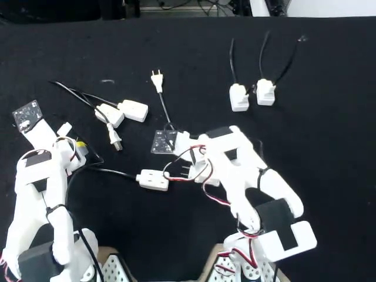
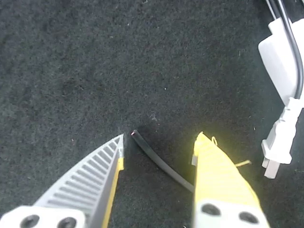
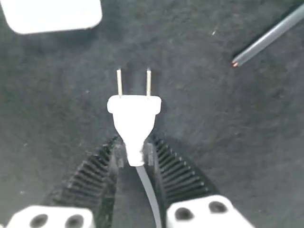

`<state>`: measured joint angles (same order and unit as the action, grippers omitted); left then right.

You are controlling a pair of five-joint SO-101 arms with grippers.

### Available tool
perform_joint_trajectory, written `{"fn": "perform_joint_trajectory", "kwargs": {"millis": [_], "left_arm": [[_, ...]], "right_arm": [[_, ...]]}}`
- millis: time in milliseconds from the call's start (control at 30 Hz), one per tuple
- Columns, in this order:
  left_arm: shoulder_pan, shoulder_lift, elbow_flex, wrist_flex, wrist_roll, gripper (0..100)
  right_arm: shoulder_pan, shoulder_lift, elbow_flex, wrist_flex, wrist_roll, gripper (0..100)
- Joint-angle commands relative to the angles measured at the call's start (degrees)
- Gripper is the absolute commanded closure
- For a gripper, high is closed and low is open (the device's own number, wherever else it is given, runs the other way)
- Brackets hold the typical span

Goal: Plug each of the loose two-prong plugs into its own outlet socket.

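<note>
Right gripper (image 3: 134, 148) clamped on the plug (image 3: 134, 116) neck. Outlet socket (image 1: 153, 180) sits at nine o'clock, prongs not lined up with it — they may skid off its face. Left gripper (image 2: 161, 138) jaws apart over a cable end (image 2: 152, 153) — snag risk

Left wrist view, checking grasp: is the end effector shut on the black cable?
No, the end effector is open, the black cable lying loose between.

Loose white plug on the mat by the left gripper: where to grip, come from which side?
Best bet: grip the white plug on its body just behind the prongs, closing across its width, coming down from above. It lies flat, cord trailing off the rear beside an outlet block, so the top is open and the prongs stay free. The open left gripper is nearest.
</note>
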<state>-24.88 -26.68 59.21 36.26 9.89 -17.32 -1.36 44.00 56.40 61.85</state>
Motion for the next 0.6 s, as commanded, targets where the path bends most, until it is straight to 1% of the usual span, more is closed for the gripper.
{"fn": "perform_joint_trajectory", "kwargs": {"millis": [0,67,167,233,367,500,567], "left_arm": [[0.13,-1.14,-0.66,-0.62,-0.70,76],[0.13,-1.14,-0.66,-0.62,-0.70,76],[0.31,-1.14,-0.66,-0.62,-0.70,76],[0.31,-1.14,-0.66,-0.62,-0.70,76],[0.40,-1.14,-0.66,-0.62,-0.70,76],[0.48,-1.14,-0.66,-0.62,-0.70,76],[0.48,-1.14,-0.66,-0.62,-0.70,76]], "right_arm": [[1.23,0.57,0.13,4.57,-0.88,98.8],[1.23,-1.19,-1.19,7.30,-2.90,98.8],[0.70,-5.05,-4.18,9.41,-10.37,98.8],[-0.62,-7.87,-5.85,9.41,-14.07,98.7],[-3.08,-12.88,-8.22,8.79,-18.55,98.7],[-6.68,-16.66,-12.35,8.79,-29.71,98.7],[-8.44,-17.45,-13.58,8.53,-33.58,98.7]]}}
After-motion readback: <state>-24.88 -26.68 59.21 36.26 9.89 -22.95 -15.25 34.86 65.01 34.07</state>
